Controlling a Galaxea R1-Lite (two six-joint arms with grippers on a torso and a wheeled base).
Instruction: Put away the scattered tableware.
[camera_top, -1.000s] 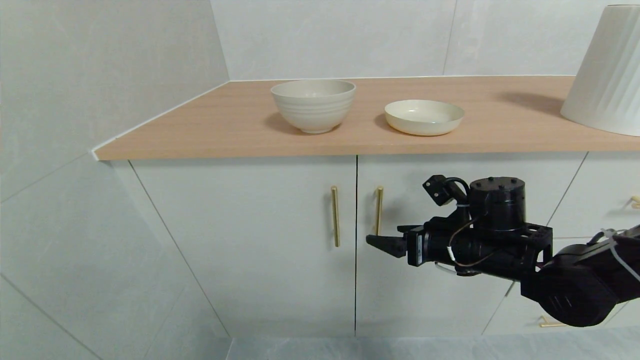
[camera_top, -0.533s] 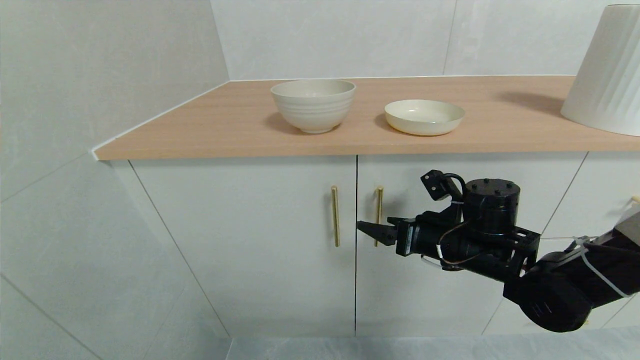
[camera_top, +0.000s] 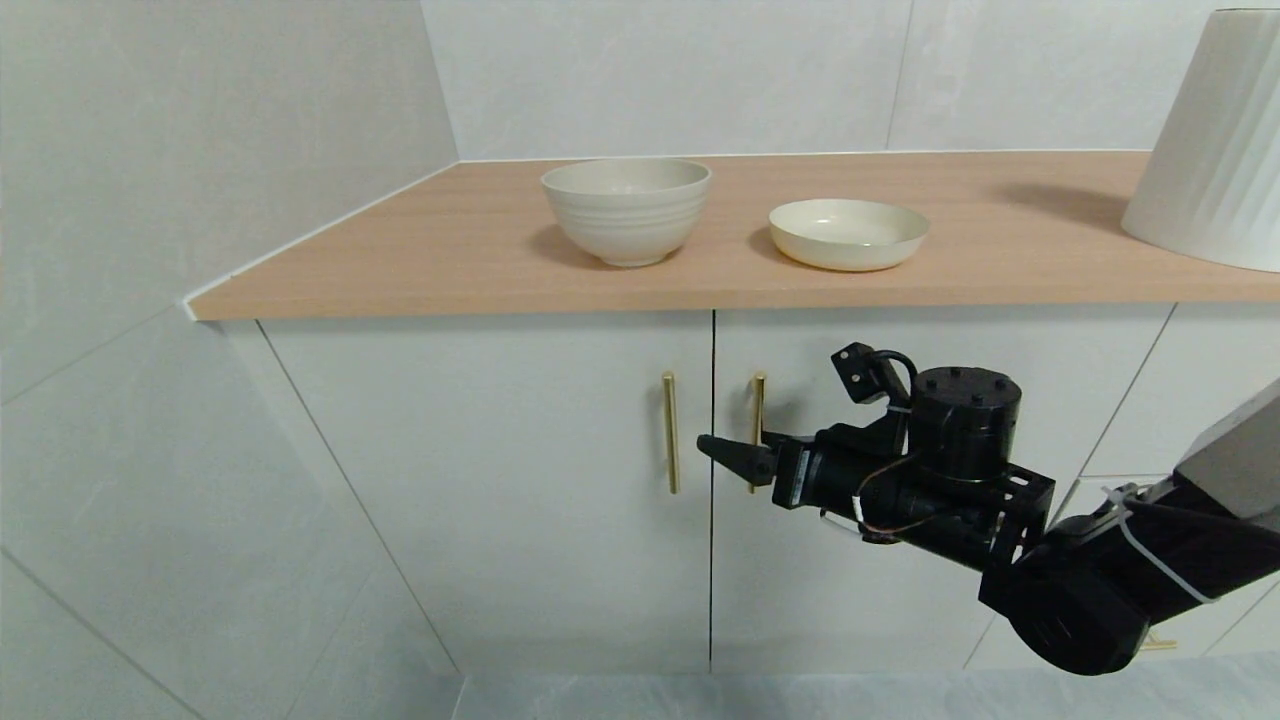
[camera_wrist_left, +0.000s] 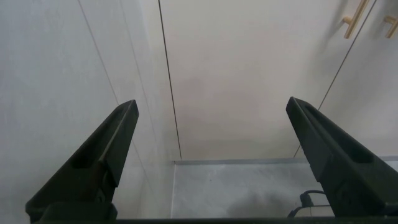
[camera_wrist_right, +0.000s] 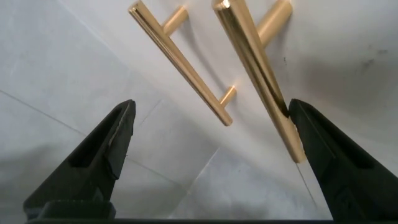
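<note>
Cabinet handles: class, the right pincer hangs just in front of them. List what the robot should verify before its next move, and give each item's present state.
1. Right pincer open: ok.
2. Right door handle between its fingers: cannot tell; in the right wrist view it runs close along one finger.
3. Grip closed on that handle: not ok.
4. Cabinet doors open for storing: not ok, both are shut.
5. Bowl and shallow dish upright on the countertop, back from its edge: ok.
6. Left pincer open, holding nothing: ok.
</note>
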